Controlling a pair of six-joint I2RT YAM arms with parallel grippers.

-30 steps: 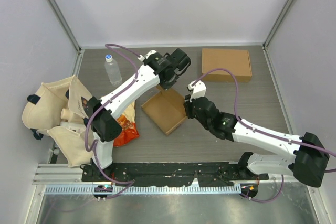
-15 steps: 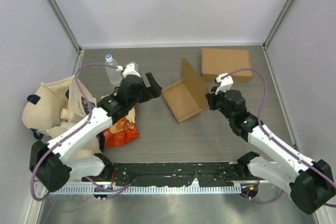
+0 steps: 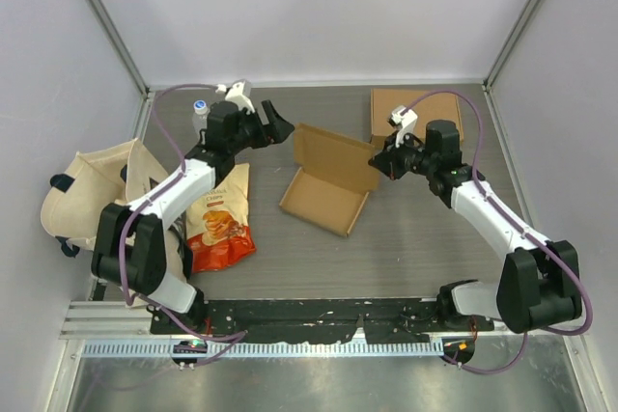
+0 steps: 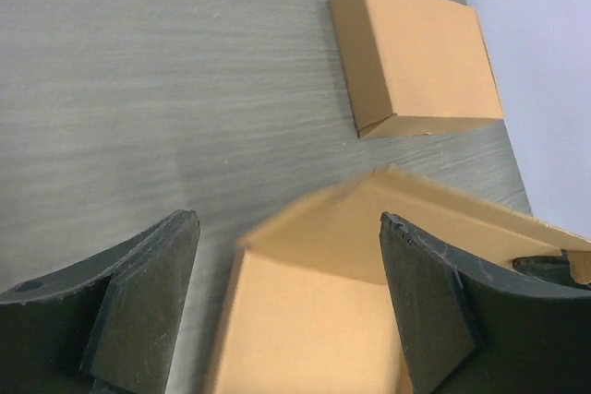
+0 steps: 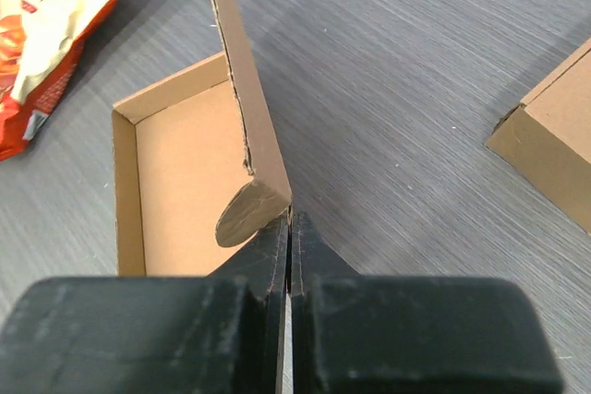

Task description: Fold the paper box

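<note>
The paper box [image 3: 322,202] lies open in the middle of the table, its brown lid [image 3: 335,155] raised toward the back. In the right wrist view the lid [image 5: 242,108] stands upright beside the tray [image 5: 180,186]. My right gripper [image 3: 379,163] is shut on the lid's right corner, fingertips [image 5: 273,239] pressed together at its edge. To the left of the lid, and apart from it, my left gripper [image 3: 281,128] hangs open. In its wrist view the blurred box [image 4: 319,320] lies between and beyond its spread fingers [image 4: 152,297].
A second, closed cardboard box [image 3: 417,115] [image 4: 420,53] sits at the back right, partly behind my right arm. A water bottle [image 3: 201,109] stands at the back left. A red snack bag [image 3: 220,222] and a cream tote bag [image 3: 92,202] lie at the left.
The left gripper let go, opened and swung away to the back left. The right gripper closed on the lid and moved back and right, and the box shifted and turned with it.
</note>
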